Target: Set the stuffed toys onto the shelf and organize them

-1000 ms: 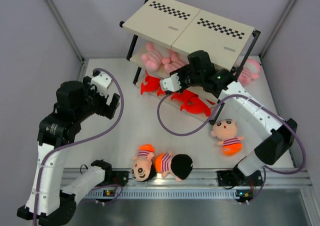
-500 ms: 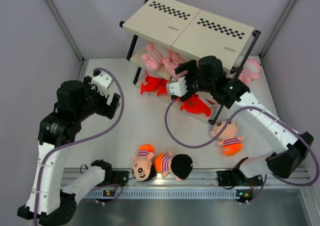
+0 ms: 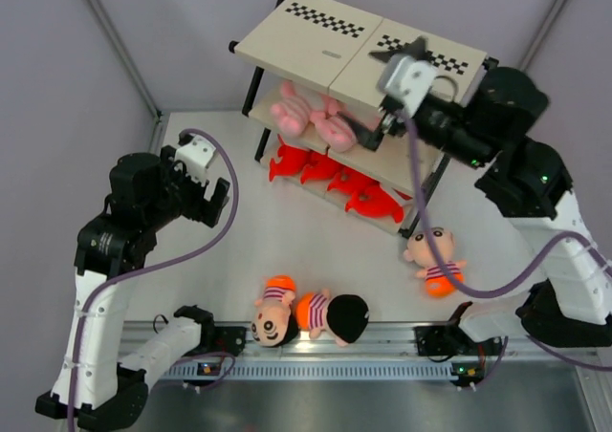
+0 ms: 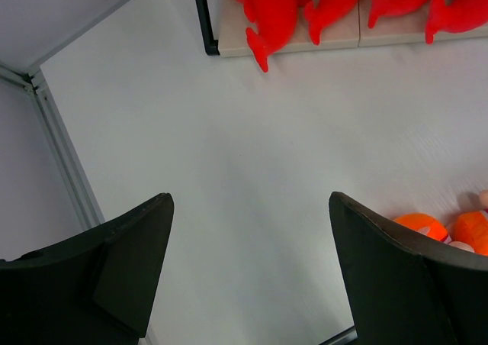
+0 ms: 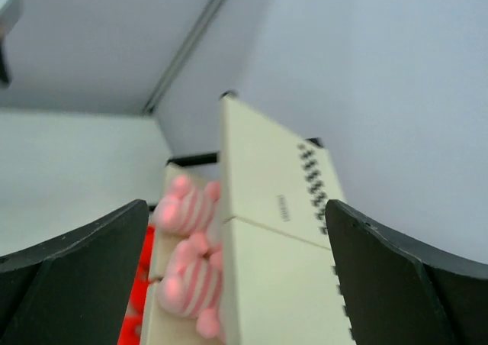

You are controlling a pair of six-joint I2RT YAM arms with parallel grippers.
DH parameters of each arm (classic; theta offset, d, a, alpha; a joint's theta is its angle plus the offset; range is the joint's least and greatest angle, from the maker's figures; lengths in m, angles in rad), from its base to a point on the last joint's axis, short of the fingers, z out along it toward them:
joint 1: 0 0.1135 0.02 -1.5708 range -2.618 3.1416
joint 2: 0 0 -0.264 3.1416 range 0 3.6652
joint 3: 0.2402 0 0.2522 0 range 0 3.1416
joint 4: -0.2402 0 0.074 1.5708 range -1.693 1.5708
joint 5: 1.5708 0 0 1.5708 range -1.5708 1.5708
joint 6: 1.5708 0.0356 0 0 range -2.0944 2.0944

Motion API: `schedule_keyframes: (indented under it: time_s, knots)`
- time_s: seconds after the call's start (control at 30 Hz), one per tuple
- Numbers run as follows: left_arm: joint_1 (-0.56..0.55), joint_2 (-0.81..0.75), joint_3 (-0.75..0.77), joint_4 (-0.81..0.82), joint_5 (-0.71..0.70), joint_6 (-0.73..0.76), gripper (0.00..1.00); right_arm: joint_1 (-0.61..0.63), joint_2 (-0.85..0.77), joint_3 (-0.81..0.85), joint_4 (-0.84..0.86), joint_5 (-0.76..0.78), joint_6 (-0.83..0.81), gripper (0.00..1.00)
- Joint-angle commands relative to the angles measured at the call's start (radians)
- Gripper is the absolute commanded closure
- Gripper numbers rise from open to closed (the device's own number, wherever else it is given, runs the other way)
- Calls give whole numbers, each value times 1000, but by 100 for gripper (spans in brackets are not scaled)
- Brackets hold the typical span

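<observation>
Top external: shelf (image 3: 363, 50), long axis upper-left to lower-right; rightmost boy doll (image 3: 435, 260), head toward it. Left gripper (image 4: 248, 207), right gripper (image 5: 236, 215): spread, empty.

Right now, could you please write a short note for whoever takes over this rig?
Left pincer: open, empty, over the table left of the shelf.
Right pincer: open, empty, raised above the shelf's top board.
Done: two pink plushes lie side by side on the middle tier; red toys fill the bottom tier.
Left: three dolls on the table, two touching near the front edge, one by the shelf's right front leg.
</observation>
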Motion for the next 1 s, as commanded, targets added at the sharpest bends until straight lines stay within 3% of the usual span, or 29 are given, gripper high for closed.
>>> schedule_keyframes:
  time_s: [0.0,0.07,0.13,0.17,0.23,0.27,0.3,0.37,0.4,0.5,0.7,0.97]
  knots:
    - [16,5,0,13,22,8,11,-70,27,132,99,209,333,1]
    - [21,5,0,12,27,6,11,-164,35,153,159,266,485,1]
    - [24,2,0,12,22,5,11,-339,41,164,168,328,592,1]
    - [24,2,0,12,21,6,11,-487,46,170,162,320,708,1]
    - [25,-2,-3,10,16,8,11,-654,54,143,154,234,887,3]
    - [25,-2,-4,12,16,9,11,-833,58,118,161,187,948,4]
    - [25,-4,-8,12,16,8,11,-937,70,85,191,44,1009,6]
    - [25,-4,-15,12,21,12,11,-1163,121,-26,216,-124,1169,16]
    - [25,-2,-17,12,25,13,11,-1206,142,-58,220,-151,1190,20]
    - [25,2,-26,12,25,13,11,-1273,210,-172,224,-169,1165,24]
    - [28,10,-61,13,-5,25,11,-1278,323,-382,288,-179,1141,26]
    - [71,10,-147,13,-4,20,11,-1245,555,-442,406,-229,1175,29]
